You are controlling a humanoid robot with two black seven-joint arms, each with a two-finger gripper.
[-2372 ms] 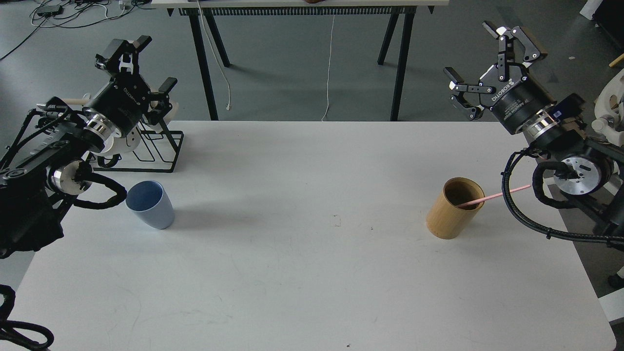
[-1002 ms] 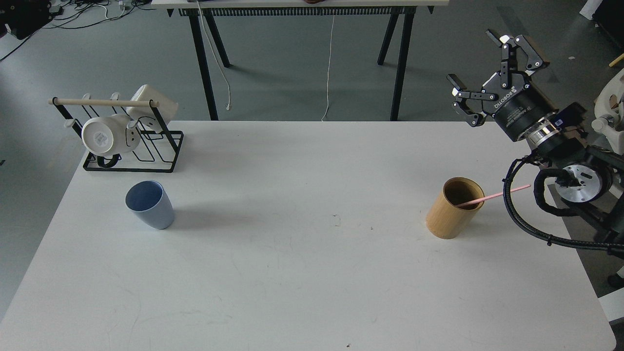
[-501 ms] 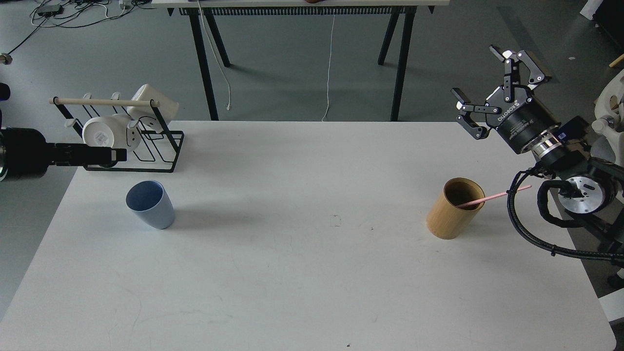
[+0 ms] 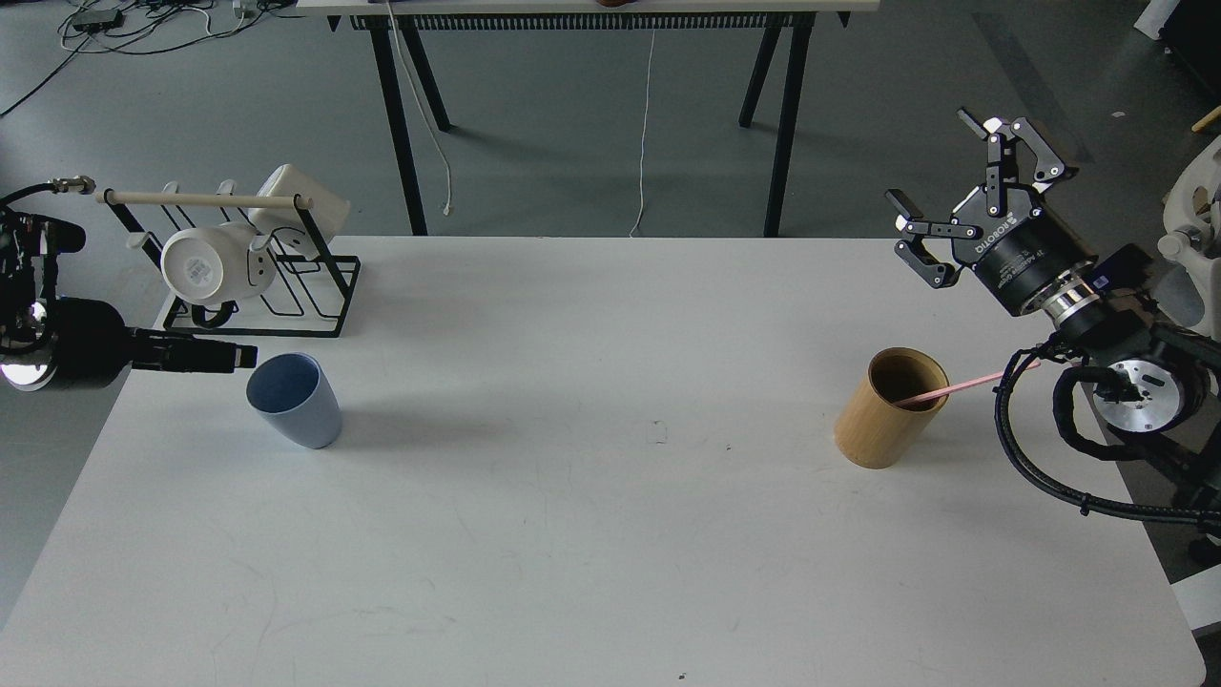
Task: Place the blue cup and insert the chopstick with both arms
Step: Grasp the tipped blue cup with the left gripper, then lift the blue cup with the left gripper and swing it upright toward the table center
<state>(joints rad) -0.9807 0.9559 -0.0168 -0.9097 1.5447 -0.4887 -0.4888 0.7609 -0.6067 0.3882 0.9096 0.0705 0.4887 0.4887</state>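
- Our left gripper (image 4: 243,357) sits just at 9 o'clock of the blue cup (image 4: 294,400); we cannot tell its finger state.
- Our right gripper (image 4: 968,196) hangs with fingers spread, empty, at 1 o'clock of the wooden cylinder (image 4: 885,408).
- The chopstick (image 4: 963,385) leans in that cylinder.

Legible text, one entry: white brand lettering "ROBOTIQ" on the black cylindrical body of the right gripper (image 4: 973,205), just behind the finger bases, running across the housing, parallel to the silver wrist ring. Below it, further back on the same housing, smaller white lines of print, too fine to read. Underside of the white mug (image 4: 197,267) on the rack, well away from that gripper on the far left: a faint printed mark, not legible.
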